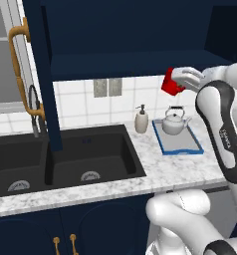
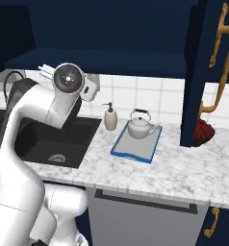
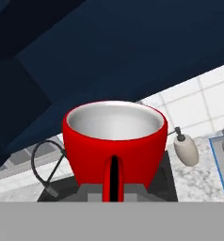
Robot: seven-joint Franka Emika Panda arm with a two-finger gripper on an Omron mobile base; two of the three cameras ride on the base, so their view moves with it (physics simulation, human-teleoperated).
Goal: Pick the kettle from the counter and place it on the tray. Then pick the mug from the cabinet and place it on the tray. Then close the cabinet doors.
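Overhead, the cabinet (image 1: 125,30) is seen standing open, its navy shelf (image 1: 135,62) bare, with one of the cabinet doors (image 1: 41,74) swung out on the left of the left base view and the other (image 2: 208,72) hanging at the right of the right base view, each carrying a long brass bar handle (image 2: 221,62). Below it the counter (image 1: 175,167) is spread out, speckled marble with the black double sink (image 1: 60,159) set into it. On the marble, just right of the cream soap dispenser (image 1: 141,119), the tray (image 1: 177,144) is laid flat, and the kettle (image 1: 174,121) is set upright on its far half — handle arched above the lid. A dark bowl of red fruit (image 2: 203,130) is partly hidden behind the right door. The mug (image 1: 171,83) is held in the air, clear of the shelf and well out in front of the tray, tilted in the left base view. It is clamped by the gripper (image 1: 179,82), whose jaws are closed on it; in the hand view the mug (image 3: 115,141) is seen from close by with its pale inside open to the camera and its handle turned toward the lens.
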